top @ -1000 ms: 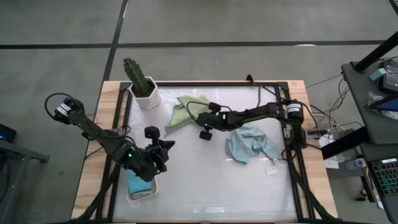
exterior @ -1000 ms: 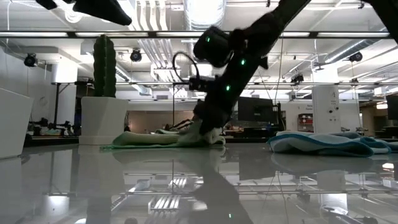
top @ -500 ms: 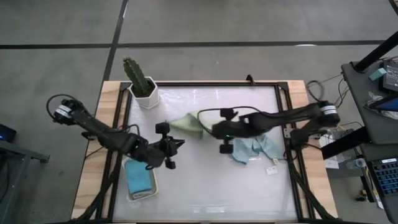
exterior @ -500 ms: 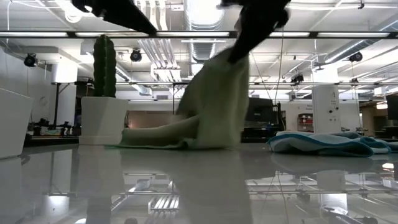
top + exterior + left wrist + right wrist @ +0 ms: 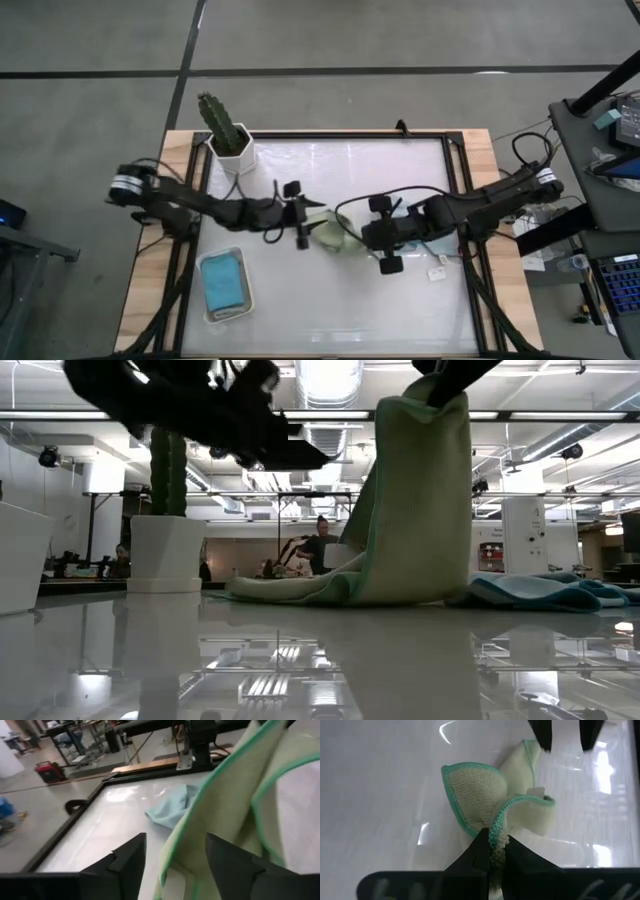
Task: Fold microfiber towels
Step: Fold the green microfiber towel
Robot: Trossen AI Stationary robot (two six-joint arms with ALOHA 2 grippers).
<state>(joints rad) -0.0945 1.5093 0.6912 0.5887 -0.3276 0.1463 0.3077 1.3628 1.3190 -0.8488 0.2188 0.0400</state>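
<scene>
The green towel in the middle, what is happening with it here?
The right gripper is shut on one corner of the sage green towel and holds it up, with the lower end lying on the white table. The left gripper is beside it, fingers open, holding nothing. A pale blue towel lies crumpled behind. A teal towel sits folded in the white tray.
</scene>
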